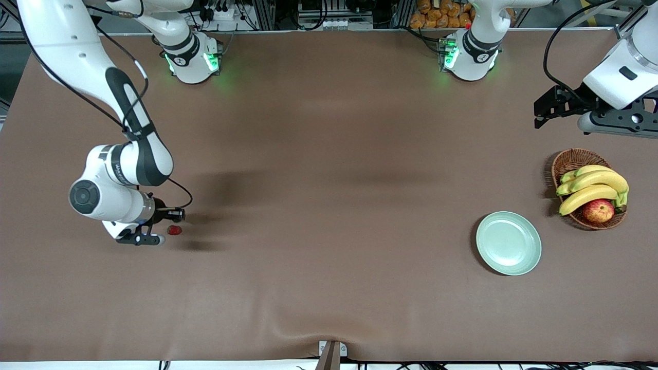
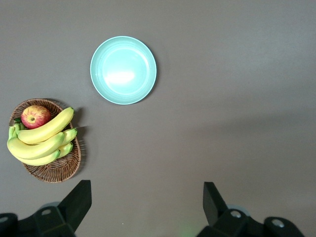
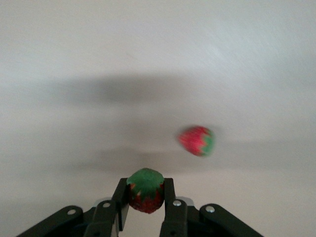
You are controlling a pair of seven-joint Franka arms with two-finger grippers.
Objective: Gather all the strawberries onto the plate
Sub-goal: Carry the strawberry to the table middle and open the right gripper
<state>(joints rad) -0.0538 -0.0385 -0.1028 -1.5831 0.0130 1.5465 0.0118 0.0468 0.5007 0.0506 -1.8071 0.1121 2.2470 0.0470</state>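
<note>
Two strawberries show at the right arm's end of the tabletop (image 1: 329, 288), well apart from the plate (image 1: 508, 243); one strawberry (image 3: 146, 190) is pinched, cap outward, in the right hand (image 3: 146, 207), the other strawberry (image 1: 174, 230) lies on the cloth just beside it; a third I cannot find. The plate sits bare beside the basket (image 1: 570, 162) of bananas (image 1: 591, 187) and an apple (image 1: 598, 210). The left hand (image 2: 147, 207) waits spread wide, above the tabletop near the basket. The berries look light, soft, easily bruised and apt to roll; I would grip gently across the widest part. Broad open cloth lies between berry and plate; only the raised rim needs clearing.
</note>
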